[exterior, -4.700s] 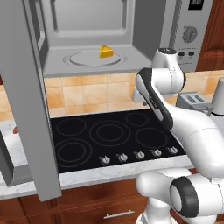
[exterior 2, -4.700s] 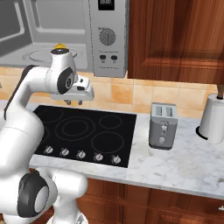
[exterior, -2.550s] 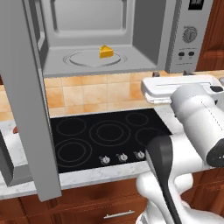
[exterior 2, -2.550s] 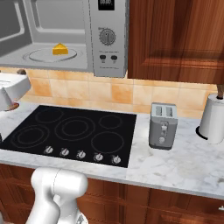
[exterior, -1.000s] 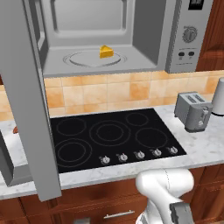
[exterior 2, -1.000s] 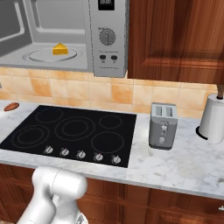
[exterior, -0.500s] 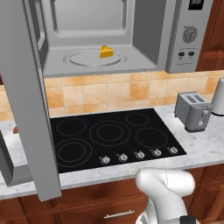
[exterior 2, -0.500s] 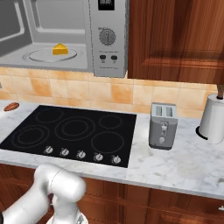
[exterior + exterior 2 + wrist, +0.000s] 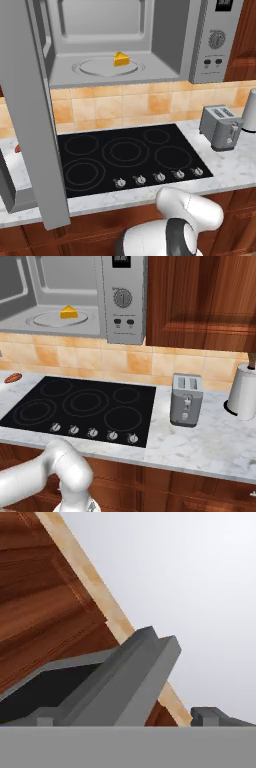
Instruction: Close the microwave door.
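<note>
The microwave (image 9: 165,40) hangs above the cooktop with its grey cavity open. A yellow wedge (image 9: 120,59) sits on the round glass turntable (image 9: 102,67). The microwave door (image 9: 30,115) stands swung out to the left, nearly edge-on, reaching down past the counter's front. From the right base view the microwave (image 9: 122,326) shows its control strip, and the door (image 9: 11,286) is at the upper left. In the hand view the door's grey frame (image 9: 135,677) and dark window (image 9: 45,692) lie close ahead. My gripper (image 9: 127,719) is open, its fingertips (image 9: 210,714) wide apart at the bottom.
Below the microwave lies a black cooktop (image 9: 125,155) with several knobs. A silver toaster (image 9: 186,400) and a white paper towel roll (image 9: 242,396) stand on the marble counter (image 9: 200,441) to the right. A small reddish item (image 9: 13,377) lies at the far left. Wood cabinets (image 9: 200,296) hang beside the microwave.
The arm has swung down and left, out from over the cooktop, leaving just a low white link in both base views. The door has kept its place.
</note>
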Motion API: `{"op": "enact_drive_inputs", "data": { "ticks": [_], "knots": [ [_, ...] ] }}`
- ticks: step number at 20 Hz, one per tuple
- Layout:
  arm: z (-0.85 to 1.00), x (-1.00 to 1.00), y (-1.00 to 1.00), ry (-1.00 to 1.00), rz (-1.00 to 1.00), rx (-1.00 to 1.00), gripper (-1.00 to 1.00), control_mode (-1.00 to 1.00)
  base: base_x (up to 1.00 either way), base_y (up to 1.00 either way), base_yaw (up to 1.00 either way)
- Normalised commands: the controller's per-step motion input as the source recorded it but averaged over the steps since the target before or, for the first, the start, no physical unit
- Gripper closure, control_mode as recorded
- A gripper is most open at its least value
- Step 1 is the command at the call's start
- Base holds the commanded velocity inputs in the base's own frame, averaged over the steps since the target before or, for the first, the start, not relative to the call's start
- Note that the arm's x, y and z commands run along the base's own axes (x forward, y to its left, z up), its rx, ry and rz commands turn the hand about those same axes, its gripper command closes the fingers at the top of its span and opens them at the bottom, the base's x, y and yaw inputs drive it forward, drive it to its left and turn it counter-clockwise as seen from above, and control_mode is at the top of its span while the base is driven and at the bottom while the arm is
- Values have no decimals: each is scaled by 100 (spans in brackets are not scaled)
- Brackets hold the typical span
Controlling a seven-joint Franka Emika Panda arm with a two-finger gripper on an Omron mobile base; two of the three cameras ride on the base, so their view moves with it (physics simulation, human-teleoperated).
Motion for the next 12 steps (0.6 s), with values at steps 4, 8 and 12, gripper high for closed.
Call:
{"op": "enact_drive_inputs", "data": {
  "ticks": [4,8,12],
  "knots": [
    [36,32,19,24,-68,0,-100,-100,0,0,0],
    [84,39,10,35,-51,0,-100,-100,0,0,0],
    [100,51,-61,47,-30,18,-100,-100,0,0,0]
  ]
}}
